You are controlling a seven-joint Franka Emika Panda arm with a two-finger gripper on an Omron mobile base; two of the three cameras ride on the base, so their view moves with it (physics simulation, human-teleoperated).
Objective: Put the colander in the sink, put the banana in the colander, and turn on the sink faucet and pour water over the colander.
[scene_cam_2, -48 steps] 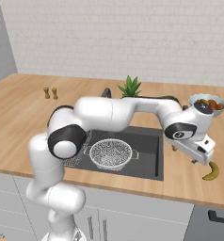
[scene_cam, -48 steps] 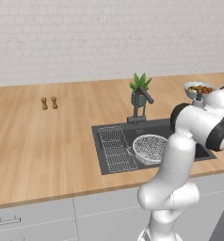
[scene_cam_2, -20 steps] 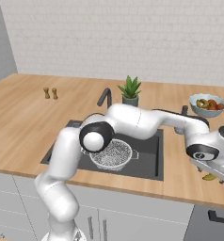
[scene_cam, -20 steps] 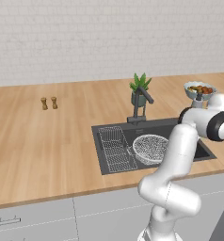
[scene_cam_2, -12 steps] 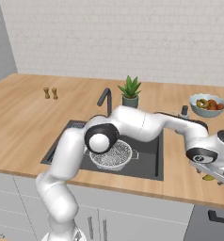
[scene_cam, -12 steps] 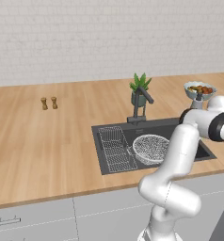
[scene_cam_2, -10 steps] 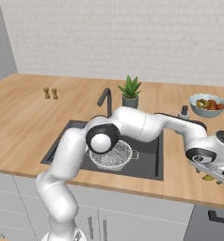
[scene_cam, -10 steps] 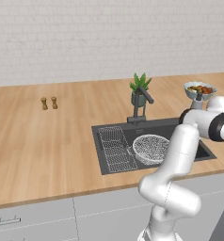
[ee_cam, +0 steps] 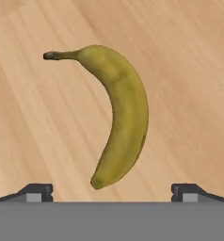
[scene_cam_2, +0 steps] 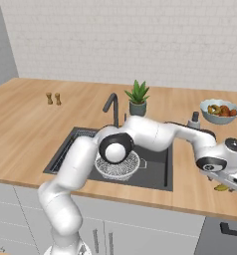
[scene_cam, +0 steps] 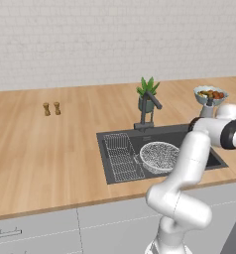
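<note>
Spread wide, the two-finger gripper [ee_cam: 112,190] of the white arm hangs just above the yellow curved banana [ee_cam: 115,115], its dark fingertips [ee_cam: 36,190] standing either side of the fruit's lower end without touching it. Beneath lies the broad pale wooden counter [scene_cam: 55,149], where the banana rests near the front edge, to the right of the sink [scene_cam_2: 221,188]. Set into that counter is the dark grey rectangular sink [scene_cam: 115,173]; a round silver wire-mesh colander [scene_cam: 159,155] sits inside it beside a flat wire rack [scene_cam: 121,156]. Behind the basin stands the dark grey faucet [scene_cam: 148,110] with its angled spout, next to a green potted plant [scene_cam: 147,93]. A pale bowl of round fruits [scene_cam: 210,94] sits further right.
</note>
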